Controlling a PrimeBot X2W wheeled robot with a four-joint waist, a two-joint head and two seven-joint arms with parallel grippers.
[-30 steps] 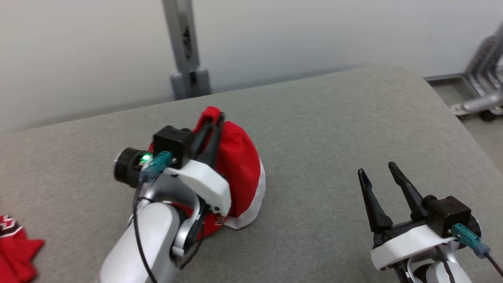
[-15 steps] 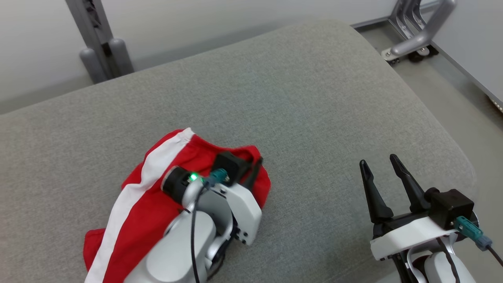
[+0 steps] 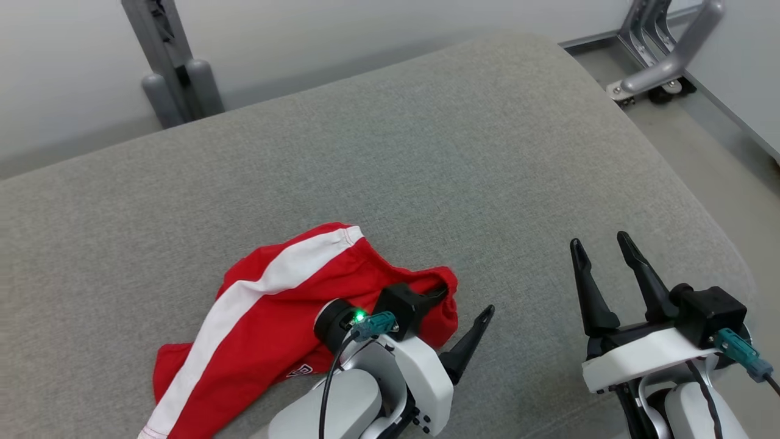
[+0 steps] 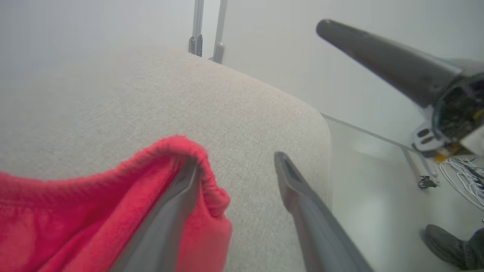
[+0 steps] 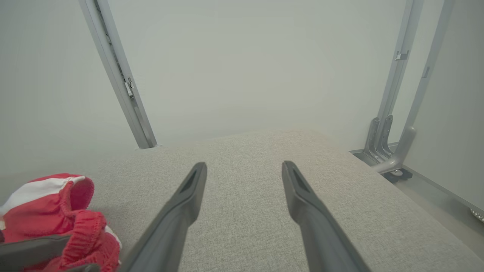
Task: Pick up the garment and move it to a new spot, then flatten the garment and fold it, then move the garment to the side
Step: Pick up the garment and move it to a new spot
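Observation:
The garment (image 3: 268, 305) is a pair of red shorts with a white side stripe, lying crumpled on the grey cushion (image 3: 426, 152). My left gripper (image 3: 464, 302) stands open at the garment's right end. One finger is tucked under the red hem (image 4: 196, 151), which drapes over its tip; the other finger (image 4: 302, 200) is bare over the cushion. My right gripper (image 3: 599, 239) is open with nothing in it, well to the right of the garment. The garment (image 5: 45, 211) sits at the lower left of the right wrist view, beside my right gripper (image 5: 245, 164).
A grey metal post (image 3: 170, 61) stands behind the cushion. A metal frame leg (image 3: 664, 55) rests on the floor past the cushion's rounded right edge. Loose white cables (image 4: 465, 181) lie on that floor.
My left gripper has opened and let go of the hem it was shut on. The garment now lies spread lower on the cushion. The head camera has shifted. The right gripper has shifted a little.

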